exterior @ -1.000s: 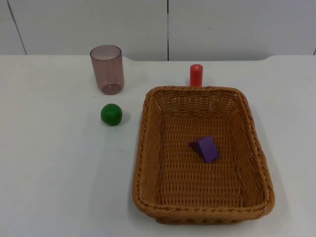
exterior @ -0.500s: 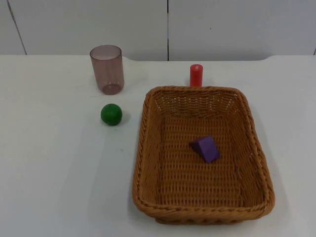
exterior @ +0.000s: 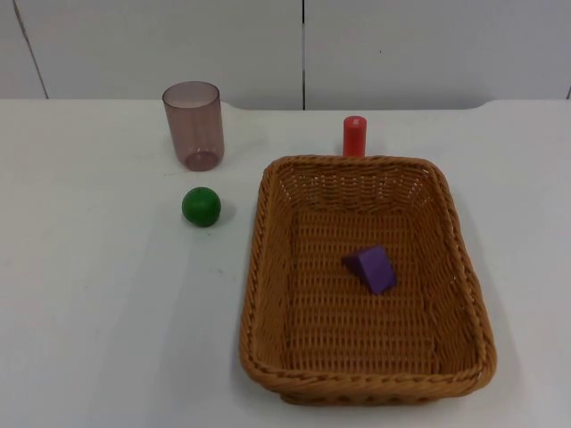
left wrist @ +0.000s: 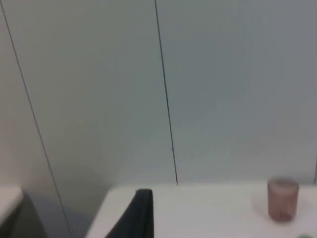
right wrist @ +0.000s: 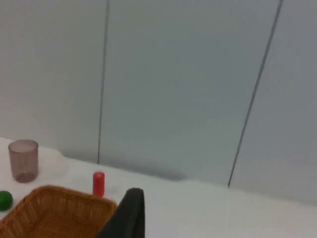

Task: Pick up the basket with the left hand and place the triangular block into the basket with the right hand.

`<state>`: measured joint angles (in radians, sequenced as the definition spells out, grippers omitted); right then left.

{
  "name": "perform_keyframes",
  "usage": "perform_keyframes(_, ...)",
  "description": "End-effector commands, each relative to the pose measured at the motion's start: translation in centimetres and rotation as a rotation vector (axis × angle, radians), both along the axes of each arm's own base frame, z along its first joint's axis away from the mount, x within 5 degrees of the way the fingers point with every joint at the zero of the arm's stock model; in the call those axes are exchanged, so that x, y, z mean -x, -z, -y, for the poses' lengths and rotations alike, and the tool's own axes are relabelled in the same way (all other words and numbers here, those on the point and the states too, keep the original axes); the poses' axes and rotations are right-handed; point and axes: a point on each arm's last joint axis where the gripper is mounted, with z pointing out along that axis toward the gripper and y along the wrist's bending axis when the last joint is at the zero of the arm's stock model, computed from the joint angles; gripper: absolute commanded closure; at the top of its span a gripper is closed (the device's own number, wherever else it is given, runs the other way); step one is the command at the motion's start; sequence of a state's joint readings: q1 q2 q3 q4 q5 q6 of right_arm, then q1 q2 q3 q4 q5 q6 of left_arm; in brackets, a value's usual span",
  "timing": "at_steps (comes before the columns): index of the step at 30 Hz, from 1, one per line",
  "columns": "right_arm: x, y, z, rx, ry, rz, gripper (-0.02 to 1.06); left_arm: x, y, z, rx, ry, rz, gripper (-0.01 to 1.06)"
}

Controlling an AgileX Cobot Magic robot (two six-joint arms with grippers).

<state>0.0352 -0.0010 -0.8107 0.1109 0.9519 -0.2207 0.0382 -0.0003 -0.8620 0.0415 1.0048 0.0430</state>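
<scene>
Your left end effector point(left wrist: 142, 214) is raised and aimed at the grey partition wall point(left wrist: 223, 89). Its wrist view takes in the far edge of the surface point(left wrist: 208, 203) and the pink cup point(left wrist: 283, 198); you cannot tell whether it is open or closed. Your right end effector point(right wrist: 130, 213) is also raised and facing the wall, and its state cannot be told either. It looks past the basket point(right wrist: 54, 213), the red cylinder point(right wrist: 98, 183), the cup and the green ball point(right wrist: 4, 200).

In the top view the basket point(exterior: 259, 267) sits flat on the surface at the lower right of the frame, its long axis running from upper to lower. The purple triangular block point(exterior: 372, 267) lies inside it, near the middle of the woven floor, touching no wall. The basket lies below and ahead of both end effectors and well apart from them. It is on the right arm's side, so a left-hand grasp would have to come across to its left rim. With the block already in the basket, the placing looks done. Both arms are moving.
</scene>
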Motion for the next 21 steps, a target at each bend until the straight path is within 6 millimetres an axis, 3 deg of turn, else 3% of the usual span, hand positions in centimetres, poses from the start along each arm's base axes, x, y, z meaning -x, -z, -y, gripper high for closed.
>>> perform_keyframes(1, -0.5, 0.8, 0.2, -0.032, 0.034, -0.052, 0.0, -1.0, 1.2, 0.1, 0.028, 0.011, -0.059, 0.0)
perform_keyframes(4, -1.3, 2.3, 0.4, -0.033, 0.053, -0.152, 0.0, -2.6, 3.2, 0.2, 0.049, 0.022, -0.146, 0.0)
perform_keyframes(9, -2.3, 4.4, 0.3, -0.038, 0.055, -0.267, 0.0, -3.7, 5.2, 0.1, 0.05, 0.016, -0.24, 0.0)
perform_keyframes(21, -3.9, 7.2, 0.3, -0.07, 0.067, -0.382, 0.0, -5.9, 9.8, 0.0, 0.058, 0.01, -0.434, 0.0)
